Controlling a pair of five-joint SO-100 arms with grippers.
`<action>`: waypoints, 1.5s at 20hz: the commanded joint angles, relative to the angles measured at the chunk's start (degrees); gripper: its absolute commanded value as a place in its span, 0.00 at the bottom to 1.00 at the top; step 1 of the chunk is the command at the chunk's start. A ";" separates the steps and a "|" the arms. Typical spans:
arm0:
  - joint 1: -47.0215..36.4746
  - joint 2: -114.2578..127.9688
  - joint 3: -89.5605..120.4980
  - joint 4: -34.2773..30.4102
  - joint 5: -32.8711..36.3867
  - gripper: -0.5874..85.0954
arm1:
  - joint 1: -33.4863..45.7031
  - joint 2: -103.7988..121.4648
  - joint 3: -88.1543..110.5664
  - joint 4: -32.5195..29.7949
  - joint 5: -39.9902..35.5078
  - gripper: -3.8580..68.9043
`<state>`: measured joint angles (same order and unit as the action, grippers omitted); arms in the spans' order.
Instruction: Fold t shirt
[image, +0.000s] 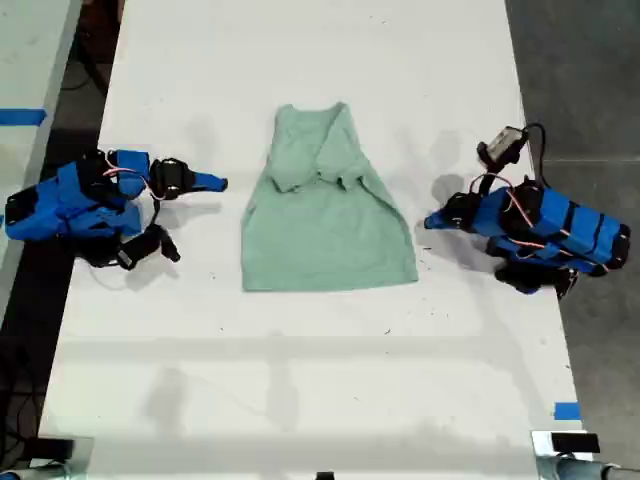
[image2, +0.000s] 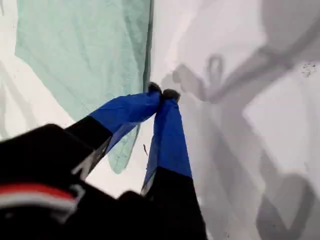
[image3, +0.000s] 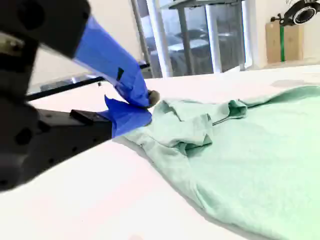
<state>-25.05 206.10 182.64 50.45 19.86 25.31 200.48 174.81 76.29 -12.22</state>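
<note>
The t shirt (image: 325, 215) lay sleeves-in on the worktop (image: 300, 60) — both grippers pressed together, empty, parked beside it, seemingly between folds.

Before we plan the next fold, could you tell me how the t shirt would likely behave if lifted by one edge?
The t shirt would probably drape limply: its folded-in sleeves already lie rumpled. It looks thin and likely light. Pushed, it would probably bunch rather than slide whole.
</note>
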 joint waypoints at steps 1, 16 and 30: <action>-2.11 0.44 -0.18 4.48 -3.52 0.01 | 0.26 0.62 -0.18 3.78 1.85 0.05; -2.37 0.44 -0.09 4.48 -3.60 0.01 | -8.44 -63.28 -39.02 -8.17 -2.64 0.32; -2.29 0.44 -0.09 4.48 -3.69 0.01 | -8.00 -74.53 -57.48 -2.37 -6.68 0.06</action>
<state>-26.81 206.10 182.64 54.93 17.05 18.02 125.33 129.11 70.49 -16.35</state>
